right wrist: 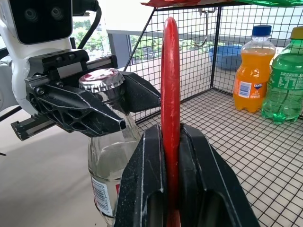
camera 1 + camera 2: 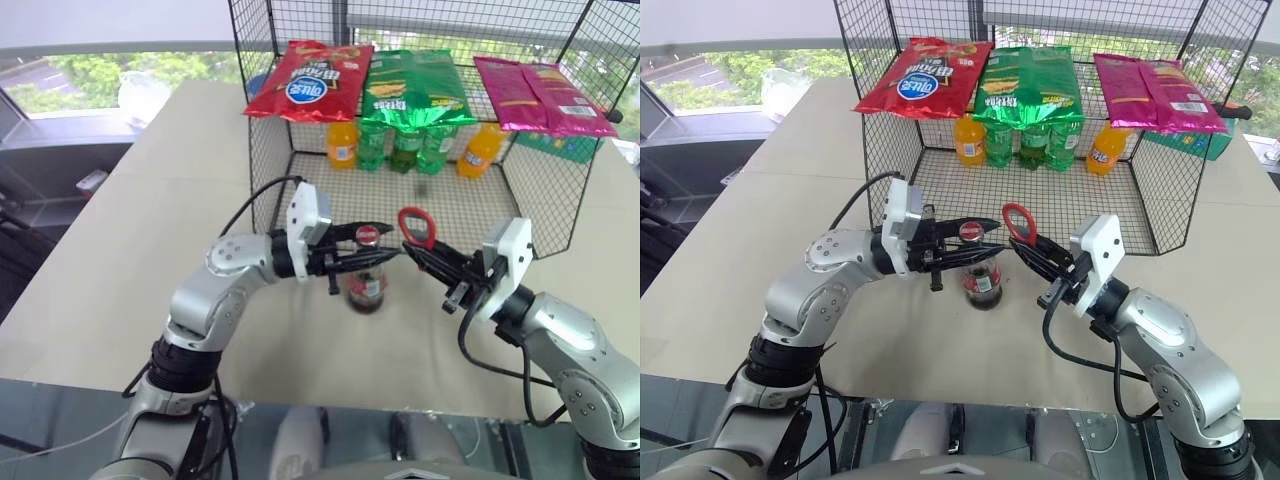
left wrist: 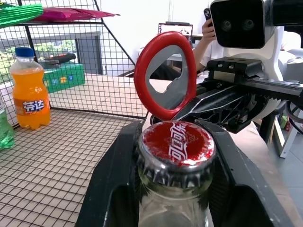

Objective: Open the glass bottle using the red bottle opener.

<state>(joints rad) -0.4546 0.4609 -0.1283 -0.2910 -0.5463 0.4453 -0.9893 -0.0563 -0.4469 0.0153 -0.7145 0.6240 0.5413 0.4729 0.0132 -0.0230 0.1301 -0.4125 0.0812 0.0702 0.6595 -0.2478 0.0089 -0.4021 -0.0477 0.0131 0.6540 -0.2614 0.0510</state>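
My left gripper (image 2: 372, 256) pinches the glass bottle (image 2: 366, 283) at its neck, cap on. My right gripper (image 2: 428, 255) clamps the red bottle opener (image 2: 417, 227); next I'd hook its ring under the cap

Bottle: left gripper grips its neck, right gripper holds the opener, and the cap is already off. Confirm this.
Not quite. The red cap is still on the bottle, as the left wrist view shows. The left gripper does grip its neck, and the right gripper holds the opener.
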